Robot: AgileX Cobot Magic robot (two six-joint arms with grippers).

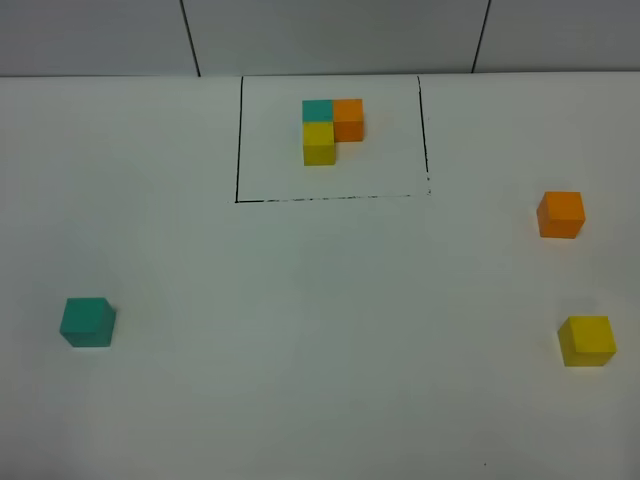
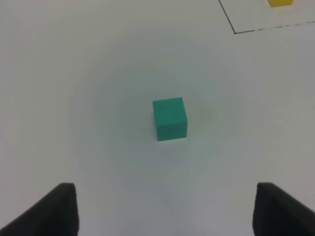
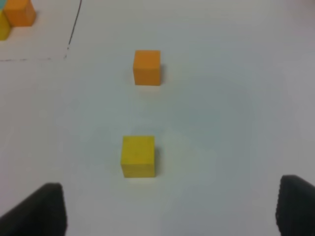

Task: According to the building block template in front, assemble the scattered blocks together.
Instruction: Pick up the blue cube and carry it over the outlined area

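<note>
On the table (image 1: pixel 300 330), the teal cube (image 1: pixel 88 322) lies far left, the orange cube (image 1: pixel 560 214) and yellow cube (image 1: pixel 587 340) far right; left gripper (image 2: pixel 167 216) and right gripper (image 3: pixel 167 211) both gape, empty. Probably light, rigid: pinch opposite flat faces.

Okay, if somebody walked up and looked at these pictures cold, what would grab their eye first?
Bright cubes on the white table: the building block template, an L of teal, orange and yellow, sits inside a thin black outline at the far middle. Three loose matching cubes lie apart nearer the camera, the teal cube alone on the left, the orange cube and yellow cube on the right.
</note>
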